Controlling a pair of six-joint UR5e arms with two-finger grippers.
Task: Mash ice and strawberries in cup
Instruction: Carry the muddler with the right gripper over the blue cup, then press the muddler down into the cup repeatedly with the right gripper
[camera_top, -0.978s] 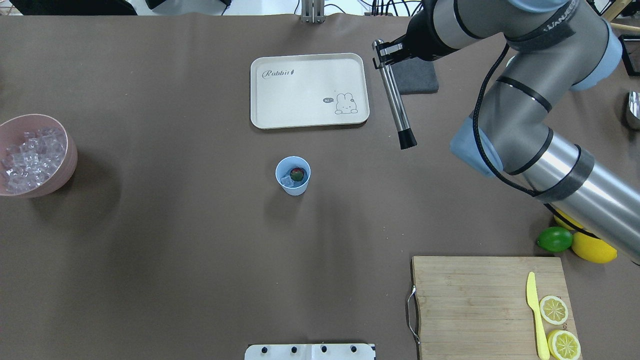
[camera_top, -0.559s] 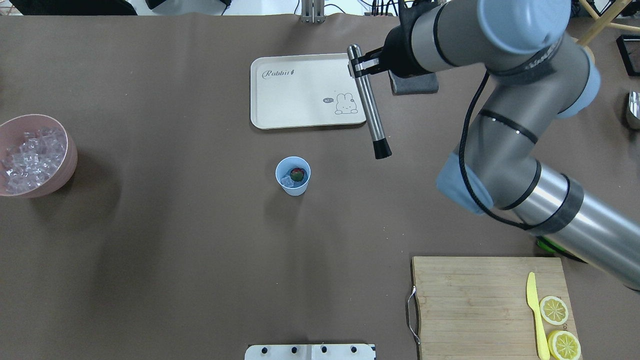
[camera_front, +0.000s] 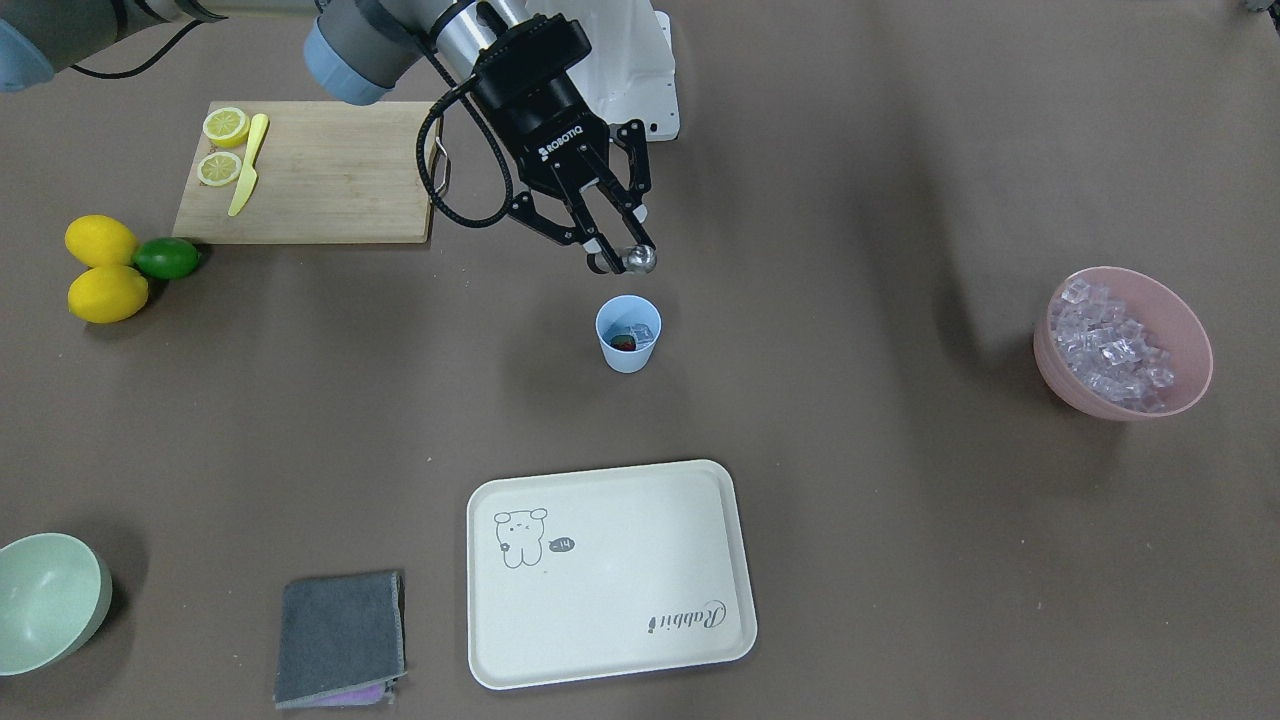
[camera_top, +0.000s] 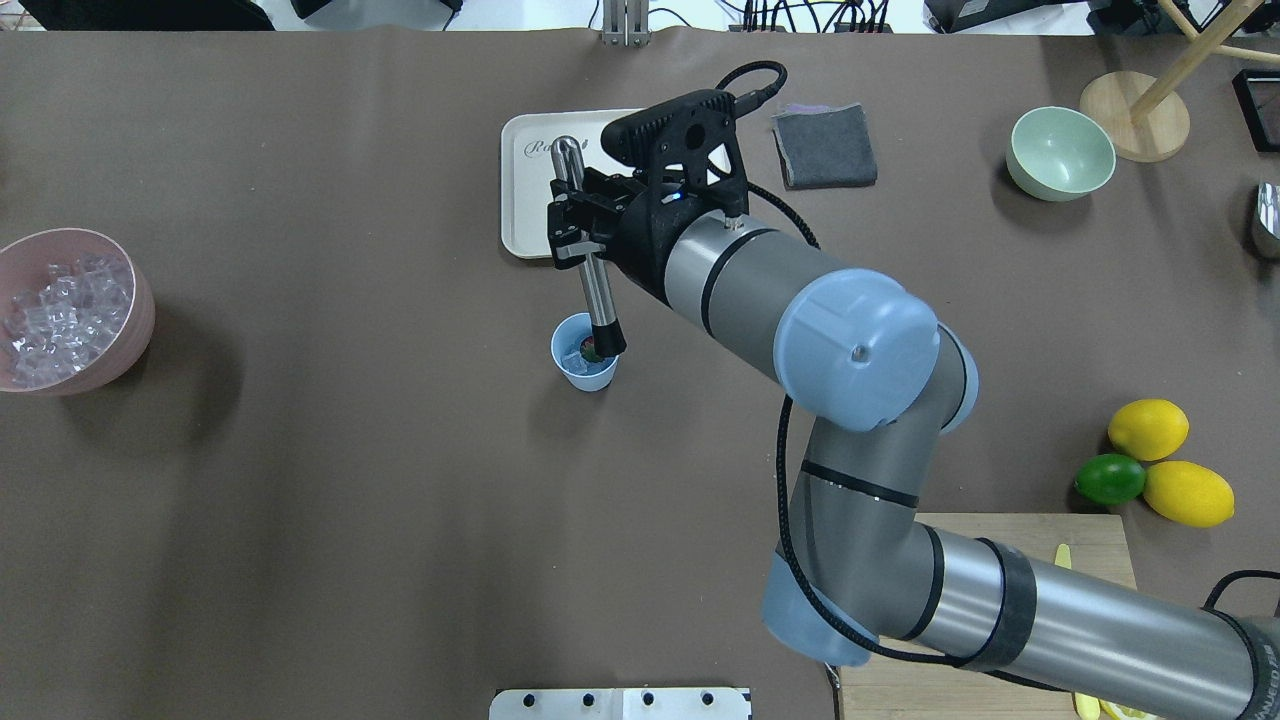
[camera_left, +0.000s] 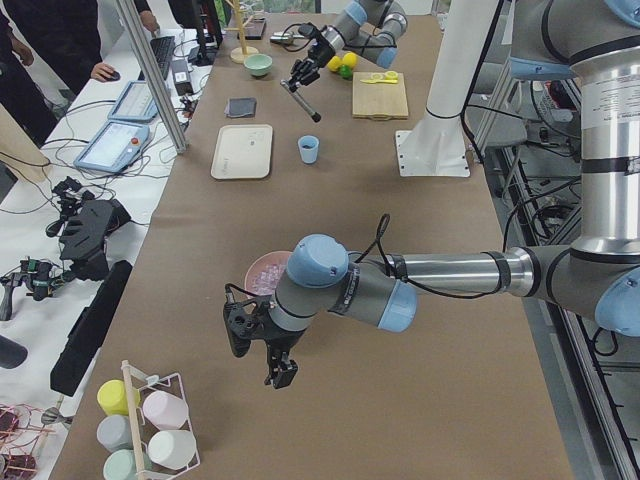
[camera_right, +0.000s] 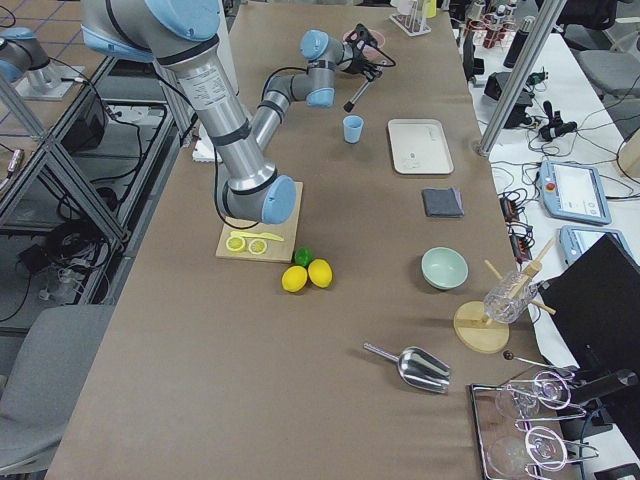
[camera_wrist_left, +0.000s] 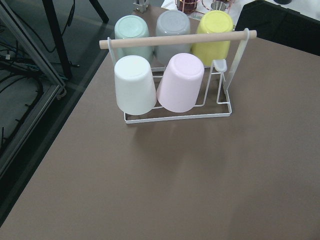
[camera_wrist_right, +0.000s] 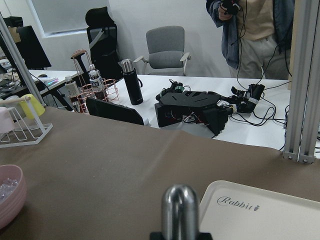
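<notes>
Front view, grip: our right gripper (camera_front: 620, 258) has its fingers clamped on the top end of the muddler (camera_front: 638, 260), which we judge leaves the whole shaft free to reach down.
Front view, cup: the cup (camera_front: 628, 360) stands mid-table just beside the gripper. In it lie the strawberry (camera_front: 624, 343) and a few cubes of ice (camera_front: 643, 331).
Front view, bowl: the pink bowl (camera_front: 1198, 345), well apart on our left side, holds a heap of ice.
Overhead, muddler: it hangs tilted with its black foot over the cup's mouth. We cannot tell if it touches the contents, and mashing looks not yet begun.
Left-end view, left gripper (camera_left: 282, 372): it hangs over the table near the bowl, which we judge keeps it clear of the work. Its fingers stand wide open.
Right-end view: the muddler slopes down toward the cup.
Left wrist: we see only a rack (camera_wrist_left: 177, 39) of upturned cups, and no fingers show.
Right wrist: the muddler's rounded top fills the foreground, with the tray (camera_wrist_right: 265, 215) beyond it.
</notes>
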